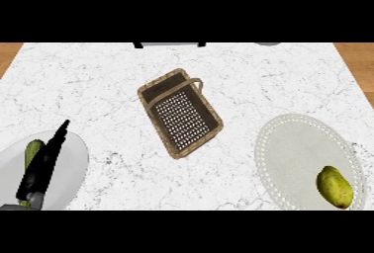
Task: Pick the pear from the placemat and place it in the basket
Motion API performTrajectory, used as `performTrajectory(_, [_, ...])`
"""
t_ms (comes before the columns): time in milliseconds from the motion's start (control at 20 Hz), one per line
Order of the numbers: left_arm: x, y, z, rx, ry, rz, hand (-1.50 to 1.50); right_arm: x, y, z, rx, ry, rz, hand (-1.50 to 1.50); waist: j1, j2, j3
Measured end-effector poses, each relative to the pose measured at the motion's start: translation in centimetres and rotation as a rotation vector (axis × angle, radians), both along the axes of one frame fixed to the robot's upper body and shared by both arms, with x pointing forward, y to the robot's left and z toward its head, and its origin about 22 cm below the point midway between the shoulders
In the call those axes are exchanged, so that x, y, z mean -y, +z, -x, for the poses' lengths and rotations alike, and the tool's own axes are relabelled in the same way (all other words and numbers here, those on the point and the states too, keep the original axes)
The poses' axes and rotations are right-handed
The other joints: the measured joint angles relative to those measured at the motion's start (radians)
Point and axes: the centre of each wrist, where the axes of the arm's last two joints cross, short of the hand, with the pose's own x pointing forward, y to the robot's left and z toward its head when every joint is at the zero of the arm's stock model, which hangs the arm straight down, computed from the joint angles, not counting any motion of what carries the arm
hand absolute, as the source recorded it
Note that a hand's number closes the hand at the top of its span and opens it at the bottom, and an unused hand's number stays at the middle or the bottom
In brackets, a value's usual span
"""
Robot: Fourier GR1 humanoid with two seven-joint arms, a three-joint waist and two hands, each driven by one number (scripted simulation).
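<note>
A yellow-green pear (335, 187) lies on the near right part of a pale oval placemat (300, 148) at the counter's right side. A brown woven basket (180, 113) with a dark mesh bottom and a handle sits empty at the counter's middle, tilted diagonally. My left hand (45, 160) shows at the lower left, seen edge-on with its fingers straight and pointing up, far from both the pear and the basket and holding nothing. My right hand does not show.
A white plate (73, 163) at the lower left carries a green vegetable (33, 150), partly hidden behind my left hand. Two grey objects (169, 44) (269, 43) peek in at the counter's far edge. Wooden floor shows beyond both far corners.
</note>
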Motion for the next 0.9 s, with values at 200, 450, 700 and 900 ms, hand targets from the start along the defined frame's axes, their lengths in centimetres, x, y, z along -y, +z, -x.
performTrajectory(200, [1.0, 0.2, -0.4, -0.009, -0.02, 0.0, 0.0, -2.4, -0.1, 0.7, 0.004, -0.026, -0.032, -1.5, 0.017, 0.001, 0.001])
performTrajectory(450, [1.3, 0.5, -0.7, -0.012, -0.034, 0.0, 0.0, -3.3, -0.7, 0.1, 0.026, -0.031, -0.015, -1.5, 0.033, 0.002, 0.003])
performTrajectory(700, [1.3, 0.4, -0.4, -0.01, -0.043, -0.006, 0.0, -2.8, -1.5, -1.3, 0.046, -0.04, 0.019, -1.5, 0.04, 0.002, 0.004])
performTrajectory(900, [1.3, 0.3, -0.3, -0.015, -0.042, -0.002, 0.0, -2.4, -2.1, -2.3, 0.045, -0.045, 0.043, -1.5, 0.039, 0.001, 0.004])
